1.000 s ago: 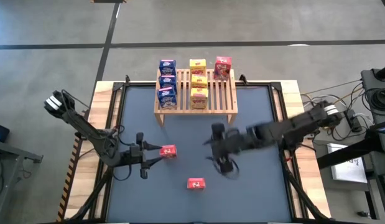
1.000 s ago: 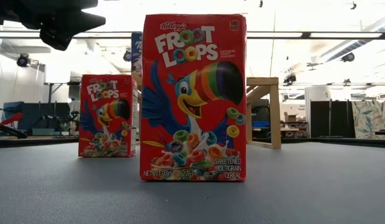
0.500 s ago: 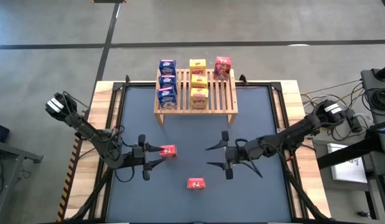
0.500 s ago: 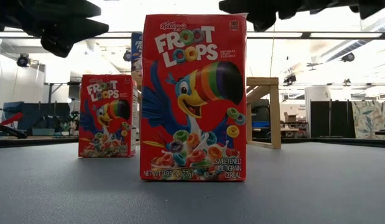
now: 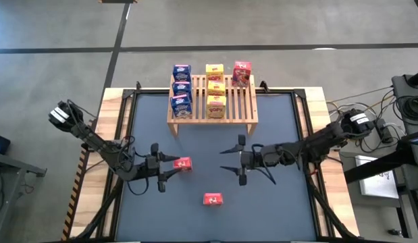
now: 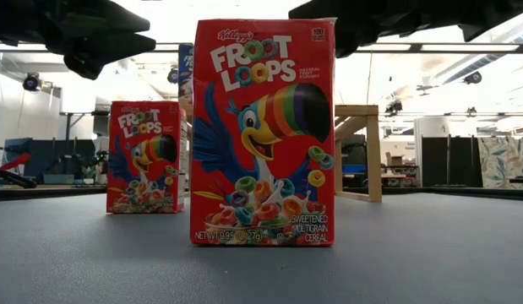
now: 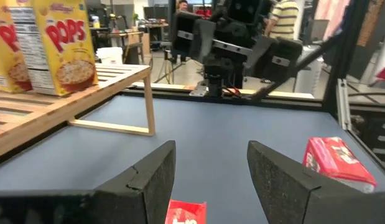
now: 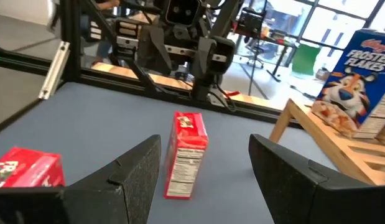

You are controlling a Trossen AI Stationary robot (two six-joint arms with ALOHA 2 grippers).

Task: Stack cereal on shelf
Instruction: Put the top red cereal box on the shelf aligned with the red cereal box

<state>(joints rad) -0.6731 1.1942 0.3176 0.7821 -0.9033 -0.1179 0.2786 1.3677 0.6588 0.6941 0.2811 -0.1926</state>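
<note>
The wooden shelf (image 5: 244,108) stands at the table's far side and bears three blue cereal boxes (image 5: 181,88), yellow ones (image 5: 215,88) and one red box (image 5: 242,73). Two red boxes stand upright on the blue mat. One (image 5: 183,163) is at the tips of my open left gripper (image 5: 169,168). Its top (image 7: 186,214) shows low between the fingers; whether they touch it, I cannot tell. The other (image 5: 213,199) stands near the front edge. My right gripper (image 5: 225,160) hangs open to the right, pointing at the first red box (image 8: 185,155).
The mat (image 5: 283,121) lies bare between the shelf and the grippers and to the right. A dark frame rail (image 5: 300,115) borders the mat. The two arms face each other across the red box. People and desks show in the room beyond the table.
My right gripper has come down and tipped to level, and its fingers now point toward the table's left edge at the red box. In the low view it has entered from above at the top right. The boxes have stayed put.
</note>
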